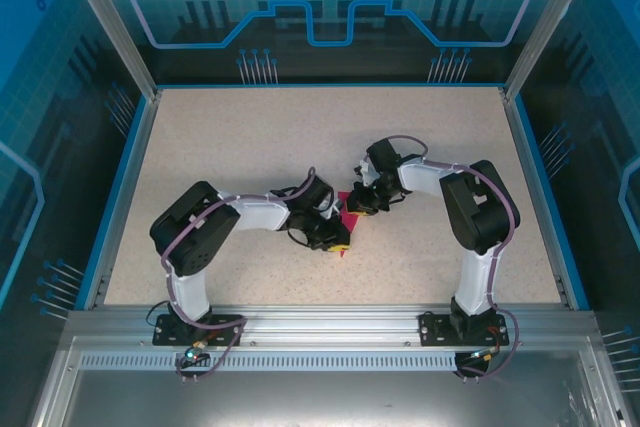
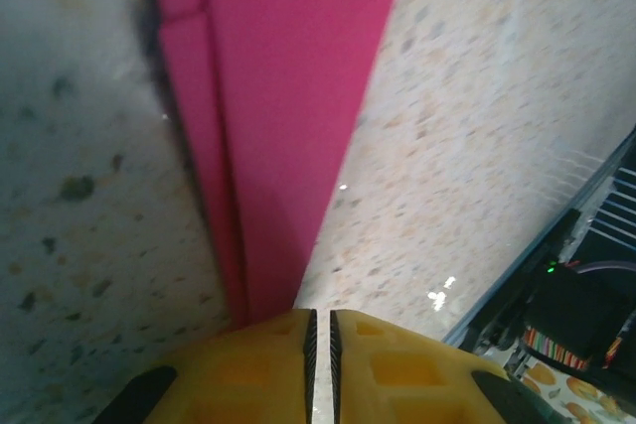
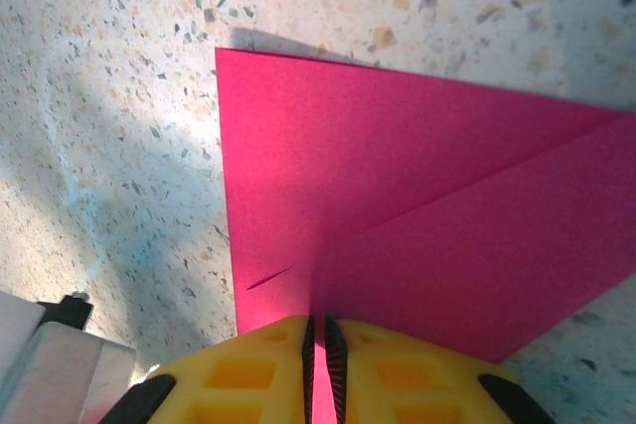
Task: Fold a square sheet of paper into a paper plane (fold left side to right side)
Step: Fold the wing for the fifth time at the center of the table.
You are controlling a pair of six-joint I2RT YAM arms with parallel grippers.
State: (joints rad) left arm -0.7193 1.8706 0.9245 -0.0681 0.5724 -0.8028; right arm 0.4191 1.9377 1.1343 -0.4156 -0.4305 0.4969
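The square sheet of paper lies mid-table, magenta-pink and folded into layers. In the left wrist view the paper is a long narrowing strip with stepped layered edges on its left, and it ends under my left finger. My left gripper is slightly open, with only bare table showing in the slit between its pads. In the right wrist view the paper shows a diagonal fold edge and a square corner at upper left. My right gripper is slightly open, its tips down on the paper. Both grippers meet over the sheet, the left gripper and the right gripper.
The speckled beige table has a blue rim and sits inside dark, blue-patterned enclosure walls. An aluminium rail with both arm bases runs along the near edge. Dark hardware and cables show at the lower right of the left wrist view.
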